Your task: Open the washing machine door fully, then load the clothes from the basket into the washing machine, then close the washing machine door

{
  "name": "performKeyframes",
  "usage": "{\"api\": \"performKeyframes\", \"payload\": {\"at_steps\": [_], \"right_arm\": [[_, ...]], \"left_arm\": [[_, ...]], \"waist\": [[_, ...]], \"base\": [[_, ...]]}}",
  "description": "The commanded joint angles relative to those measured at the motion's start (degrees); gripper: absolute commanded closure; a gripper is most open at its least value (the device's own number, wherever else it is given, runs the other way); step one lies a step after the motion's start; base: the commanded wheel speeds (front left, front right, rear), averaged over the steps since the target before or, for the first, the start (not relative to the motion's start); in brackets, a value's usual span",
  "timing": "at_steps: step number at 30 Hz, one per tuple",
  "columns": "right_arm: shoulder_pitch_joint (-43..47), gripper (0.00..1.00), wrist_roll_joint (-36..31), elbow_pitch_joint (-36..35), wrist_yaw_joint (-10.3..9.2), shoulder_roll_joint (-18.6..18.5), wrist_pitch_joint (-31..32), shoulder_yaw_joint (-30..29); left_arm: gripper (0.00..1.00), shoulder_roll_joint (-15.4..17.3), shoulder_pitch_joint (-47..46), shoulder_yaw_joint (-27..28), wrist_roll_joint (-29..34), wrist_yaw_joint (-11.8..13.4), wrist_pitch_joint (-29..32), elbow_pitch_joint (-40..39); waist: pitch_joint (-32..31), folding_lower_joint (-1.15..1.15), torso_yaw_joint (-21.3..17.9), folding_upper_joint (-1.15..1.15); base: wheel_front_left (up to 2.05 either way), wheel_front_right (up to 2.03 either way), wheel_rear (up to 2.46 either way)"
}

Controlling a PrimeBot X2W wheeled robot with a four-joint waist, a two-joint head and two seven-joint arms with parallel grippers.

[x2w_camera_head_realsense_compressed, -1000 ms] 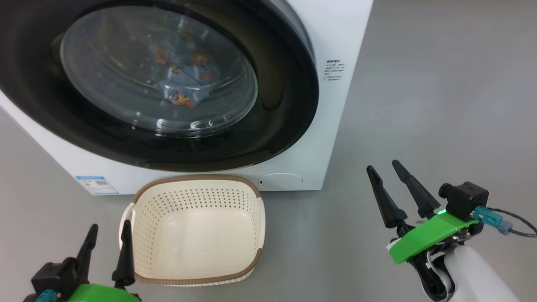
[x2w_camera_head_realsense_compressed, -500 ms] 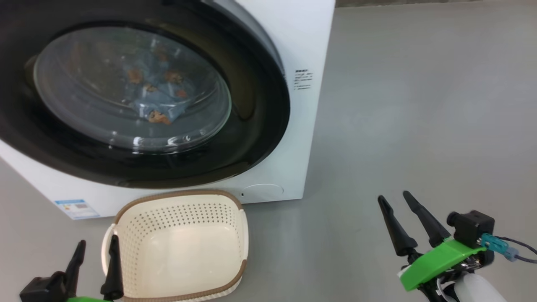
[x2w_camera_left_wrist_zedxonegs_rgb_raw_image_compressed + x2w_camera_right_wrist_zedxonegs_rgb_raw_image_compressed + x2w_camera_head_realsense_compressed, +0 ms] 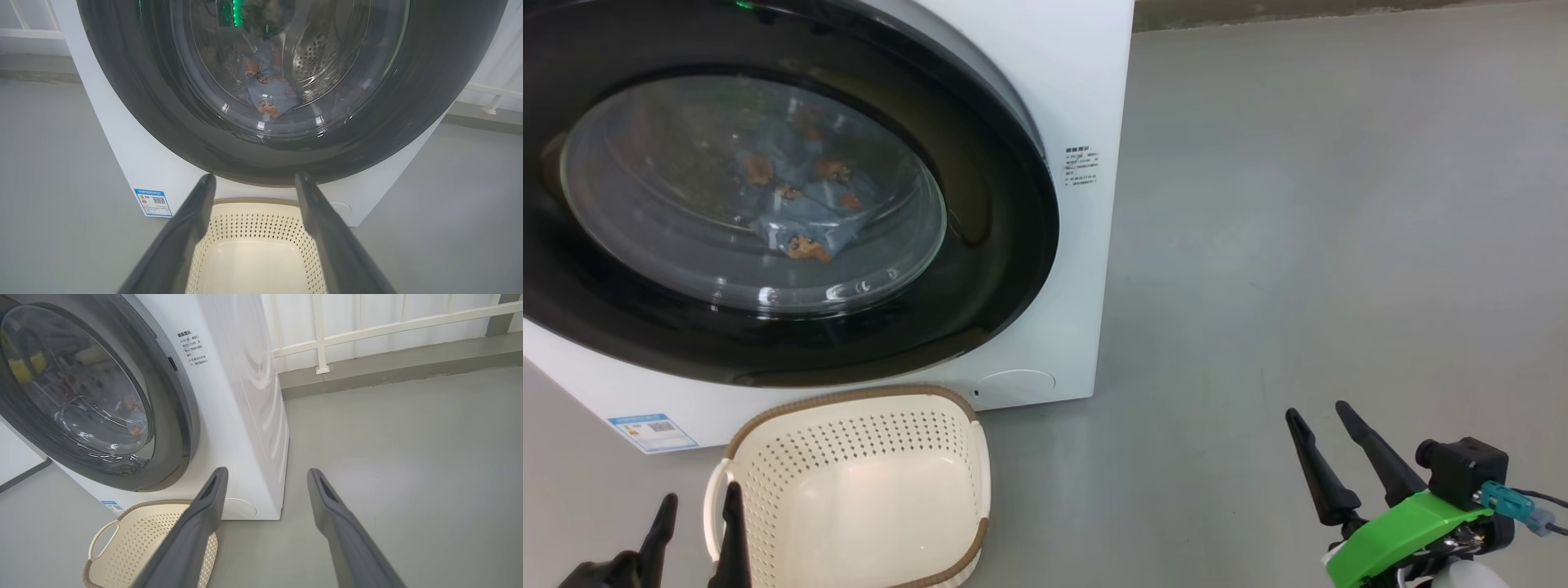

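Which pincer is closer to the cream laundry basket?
Left. The left pincer is right beside the basket's left handle; the right pincer hangs far off to its right above the floor.

The white washing machine (image 3: 1094, 82) is seen at upper left, its black-ringed door (image 3: 1001, 269) shut. Blue printed clothes (image 3: 796, 212) are seen behind the glass. The cream basket (image 3: 849, 433) is set empty at lower left.

Grey floor (image 3: 1339, 245) — white railing (image 3: 319, 335) along its far edge.
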Motion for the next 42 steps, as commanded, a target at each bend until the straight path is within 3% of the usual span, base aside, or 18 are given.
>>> {"api": "performKeyframes", "payload": {"at_steps": [1, 30, 31, 36, 42], "right_arm": [[0.6, 0.00, -1.0, -1.2, -0.33, -1.1, -0.3, 0.6], [2.6, 0.00, -2.6, -1.9, -0.33, -1.5, -0.3, -3.3], [2.4, 1.00, -2.1, -0.5, 0.00, -0.8, 0.0, -4.2], [2.8, 1.00, -2.0, 2.5, 0.01, 1.2, 0.1, -3.7], [2.9, 1.00, 1.5, 2.1, -0.01, 1.8, 1.1, -4.3]], "left_arm": [[0.00, 1.1, -0.6, 2.2, 0.4, -0.1, -0.4, -0.8], [0.00, 1.3, -0.3, 4.0, 1.0, -0.1, -0.4, -1.2], [1.00, 0.0, 0.5, 1.9, 0.6, 0.0, 0.0, 0.1], [1.00, -2.2, 0.8, 1.3, 0.4, 0.0, 0.1, 3.1], [1.00, -2.5, 0.4, 1.6, -3.4, 0.1, 1.4, 2.9]], "waist": [[0.0, 0.00, -0.1, 0.00], [0.6, 0.00, 0.0, 0.00], [0.6, 0.00, 0.0, 0.00], [0.6, 0.00, 0.0, 0.00], [0.3, 0.06, 0.4, 0.00]], "base": [[0.00, 0.00, 0.00], [0.00, 0.00, 0.00], [0.00, 0.00, 0.00], [0.00, 0.00, 0.00], [0.00, 0.00, 0.00]]}}
